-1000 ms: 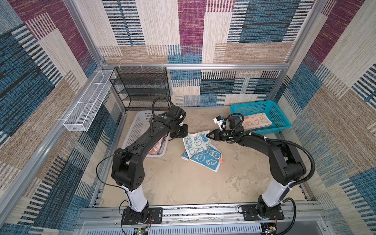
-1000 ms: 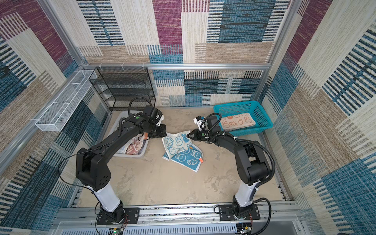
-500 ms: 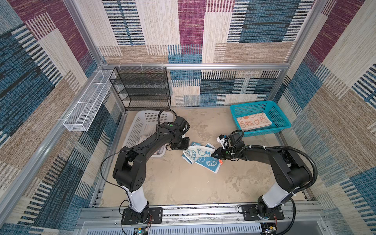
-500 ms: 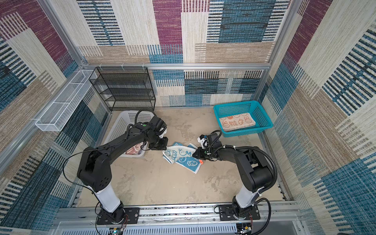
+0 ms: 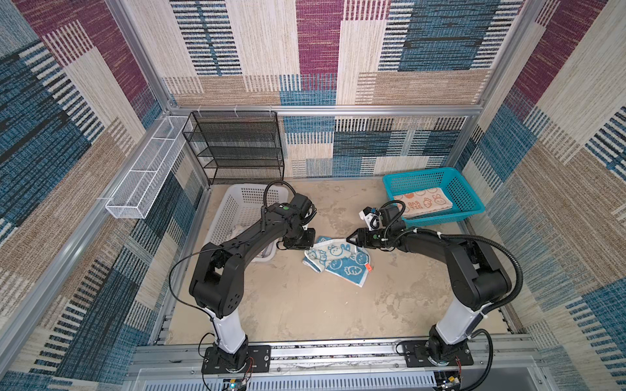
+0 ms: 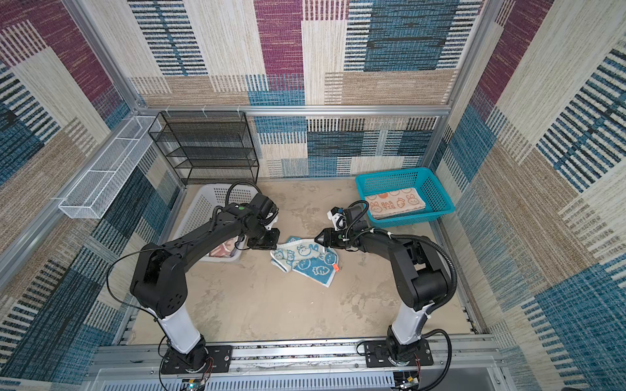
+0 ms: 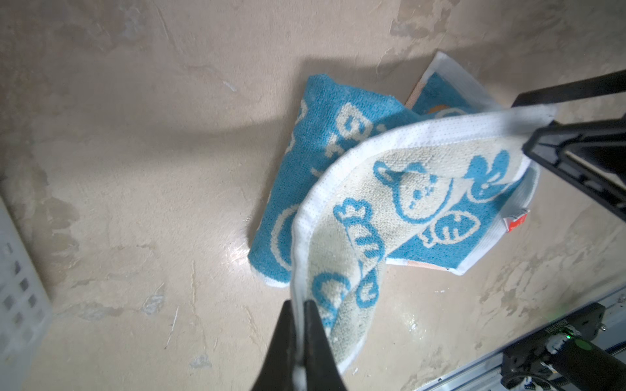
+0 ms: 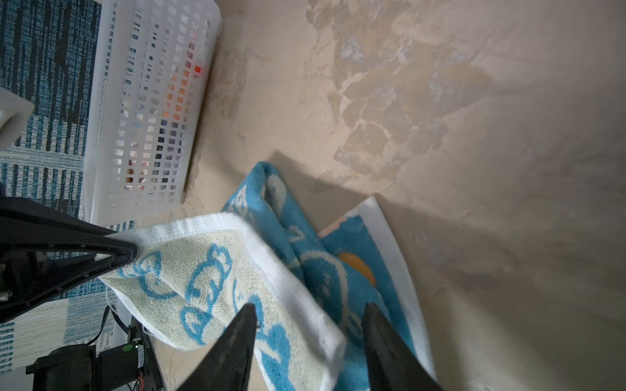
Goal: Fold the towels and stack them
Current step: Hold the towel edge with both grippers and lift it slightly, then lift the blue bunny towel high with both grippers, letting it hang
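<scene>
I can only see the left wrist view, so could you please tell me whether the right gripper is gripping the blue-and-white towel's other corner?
Observer: No. In the right wrist view the right gripper is open, with its jaws either side of the blue-and-white towel's white hem and not closed on it.
Operator: Thank you. Where does the folded towel go?
Observer: In a top view, an orange-and-cream towel lies folded in the teal basket at the back right.
Operator: Is anything left to fold afterwards?
Observer: A pinkish cloth shows inside the white basket on the left.
</scene>
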